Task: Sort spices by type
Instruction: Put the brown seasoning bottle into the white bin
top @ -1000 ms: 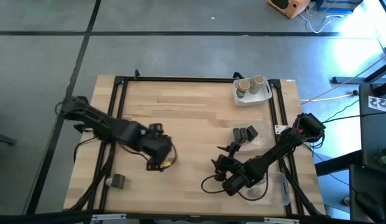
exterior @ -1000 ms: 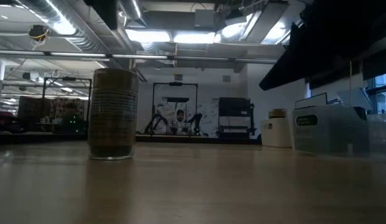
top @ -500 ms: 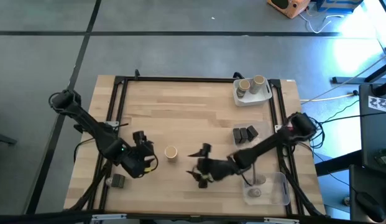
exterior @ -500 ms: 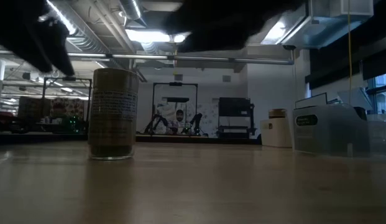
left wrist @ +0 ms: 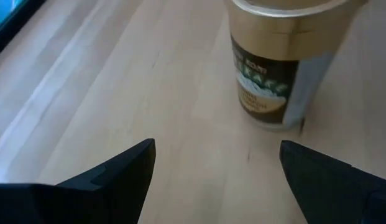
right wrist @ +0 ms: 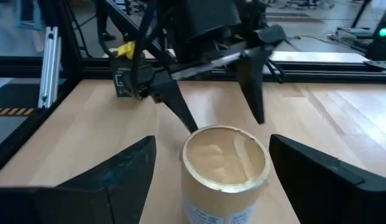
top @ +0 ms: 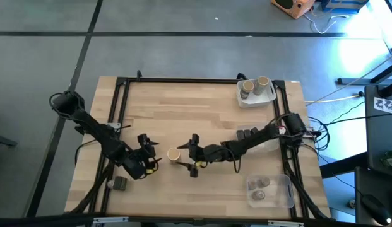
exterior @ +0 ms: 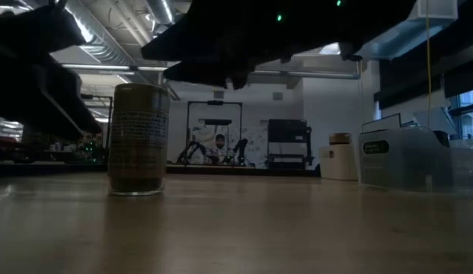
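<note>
A round tan-topped jar (top: 173, 154) stands upright on its base on the wooden table, left of the middle. It also shows in the low view (exterior: 139, 139). My right gripper (top: 184, 156) is open and level, coming from the table's right. Its fingers are just right of the jar (right wrist: 225, 167) without touching it. My left gripper (top: 154, 156) is open and empty just left of the jar (left wrist: 286, 62), pointing at it. Dark grey blocks (top: 248, 133) lie at the right. One dark grey block (top: 120, 183) lies at the near left.
A white tray (top: 269, 96) at the far right corner holds two tan-topped jars. A clear plastic tray (top: 281, 183) at the near right holds small round greyish-silver containers. A black frame runs around the table's edges.
My left gripper has come down just left of the jar, and the jar stays standing where it was. My right gripper has swung from the near right of the table toward the left, up to the jar.
</note>
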